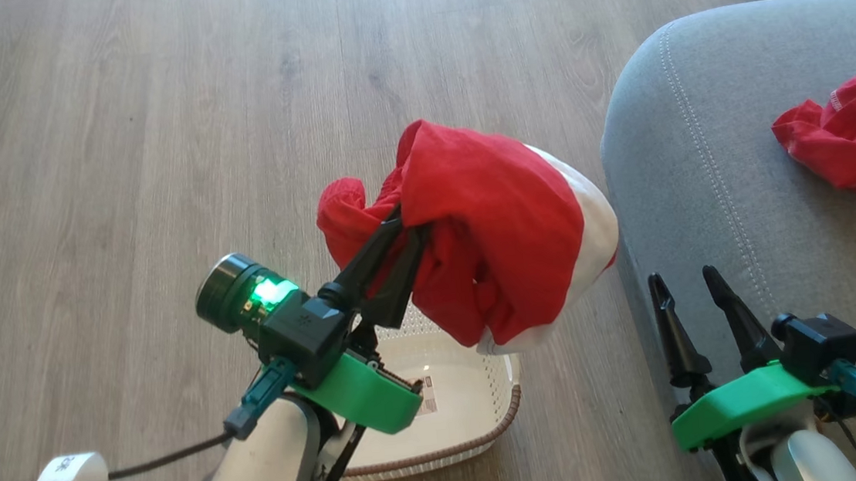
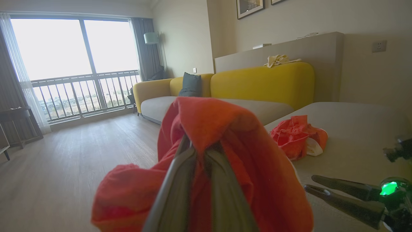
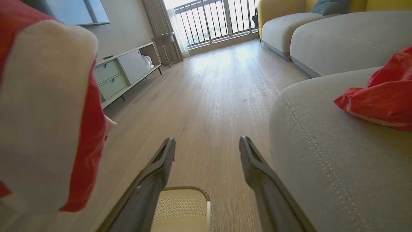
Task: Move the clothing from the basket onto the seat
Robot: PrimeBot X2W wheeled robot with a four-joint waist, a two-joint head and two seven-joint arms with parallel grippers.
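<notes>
My left gripper (image 1: 405, 227) is shut on a red and white piece of clothing (image 1: 505, 234), holding it in the air above the far end of the cream basket (image 1: 467, 423). In the left wrist view the red cloth (image 2: 206, 129) drapes over both fingers. The basket's floor shows bare, with a label inside. A second red garment (image 1: 852, 133) lies crumpled on the grey seat (image 1: 718, 192), at the right. My right gripper (image 1: 683, 280) stands open beside the seat's near edge, holding nothing. In the right wrist view its fingers (image 3: 154, 174) spread over the floor and a basket corner (image 3: 183, 206).
Wooden floor (image 1: 156, 140) stretches to the left and beyond the basket. A dark cable with a white tag (image 1: 68, 469) trails at the lower left. A yellow-backed sofa (image 2: 257, 83) and a low cabinet (image 3: 125, 71) stand farther off.
</notes>
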